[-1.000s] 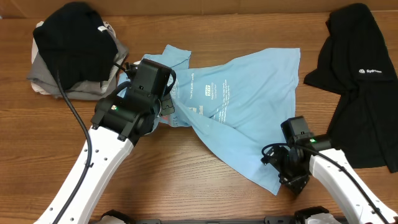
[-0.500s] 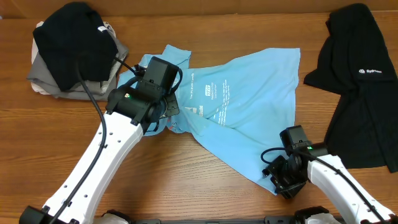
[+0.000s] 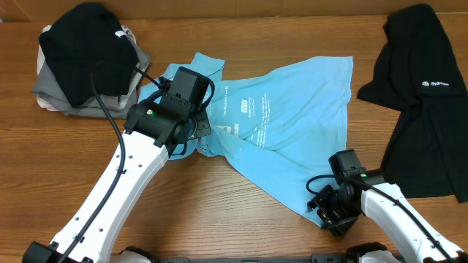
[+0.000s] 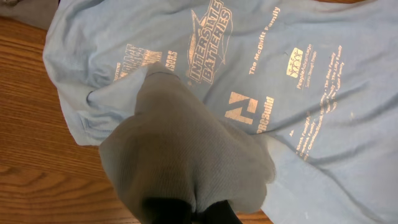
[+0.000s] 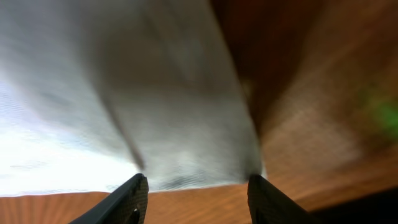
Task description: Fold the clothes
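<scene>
The left tool (image 3: 189, 134) pinches a bunched fold of the light-blue T-shirt (image 3: 292, 109). The right tool (image 5: 196, 190) is part open, the shirt's hem right at its fingertips.

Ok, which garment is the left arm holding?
The blue T-shirt at centre, bunched in the left gripper; the black garment at right and the pile at far left lie apart.
</scene>
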`<state>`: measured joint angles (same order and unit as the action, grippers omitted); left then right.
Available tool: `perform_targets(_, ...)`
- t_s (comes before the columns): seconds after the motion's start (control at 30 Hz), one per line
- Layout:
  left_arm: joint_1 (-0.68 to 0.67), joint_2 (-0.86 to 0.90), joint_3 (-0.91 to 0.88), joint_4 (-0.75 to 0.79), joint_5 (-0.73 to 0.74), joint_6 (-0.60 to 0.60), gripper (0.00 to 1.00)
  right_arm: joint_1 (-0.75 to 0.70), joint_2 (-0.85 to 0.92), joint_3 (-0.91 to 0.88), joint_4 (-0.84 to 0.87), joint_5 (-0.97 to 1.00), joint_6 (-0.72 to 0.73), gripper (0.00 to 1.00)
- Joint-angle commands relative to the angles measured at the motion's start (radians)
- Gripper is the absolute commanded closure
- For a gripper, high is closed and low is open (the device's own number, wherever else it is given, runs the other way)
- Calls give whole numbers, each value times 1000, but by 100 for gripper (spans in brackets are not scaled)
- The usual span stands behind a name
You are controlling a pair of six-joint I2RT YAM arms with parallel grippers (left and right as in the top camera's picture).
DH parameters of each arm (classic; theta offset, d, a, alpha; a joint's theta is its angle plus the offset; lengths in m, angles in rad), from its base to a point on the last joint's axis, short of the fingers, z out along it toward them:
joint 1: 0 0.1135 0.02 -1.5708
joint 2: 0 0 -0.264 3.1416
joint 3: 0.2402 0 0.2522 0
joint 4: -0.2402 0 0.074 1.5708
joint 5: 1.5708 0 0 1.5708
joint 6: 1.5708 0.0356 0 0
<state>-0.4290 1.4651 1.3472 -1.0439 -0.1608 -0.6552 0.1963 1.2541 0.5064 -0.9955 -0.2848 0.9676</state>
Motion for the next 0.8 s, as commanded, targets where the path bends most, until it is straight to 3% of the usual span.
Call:
perform_targets(0.0, 10, 1, 15, 1, 2, -23, 96, 1, -6, -12, -27, -26, -8, 45)
perform_targets(0.57, 10, 121, 12, 24, 16, -33, 96, 1, -6, -12, -29, 47, -12, 52)
perform_targets(0.77, 10, 153, 12, 40, 16, -33, 96, 1, -6, -12, -31, 48, -13, 67)
